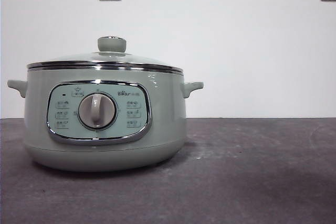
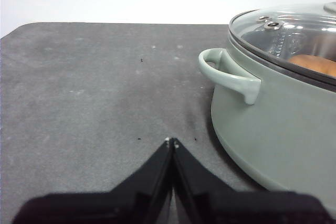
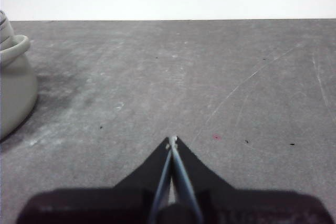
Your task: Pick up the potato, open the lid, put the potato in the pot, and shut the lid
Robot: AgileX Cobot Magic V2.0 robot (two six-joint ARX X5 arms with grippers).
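On the bench (image 1: 252, 171), front view: lid (image 1: 105, 59) seated on pot (image 1: 105, 124). Left wrist: left hand (image 2: 172, 142) closed, empty; potato (image 2: 315, 64) inside at 2 o'clock (under glass). Right wrist: right hand (image 3: 172, 141) closed, empty. Task appears complete.

The left gripper (image 2: 172, 141) sits low over the table, its two black jaws pressed together tip to tip, holding nothing. The right gripper (image 3: 172, 140) is posed the same way, jaws closed and empty. Neither arm shows in the front view.
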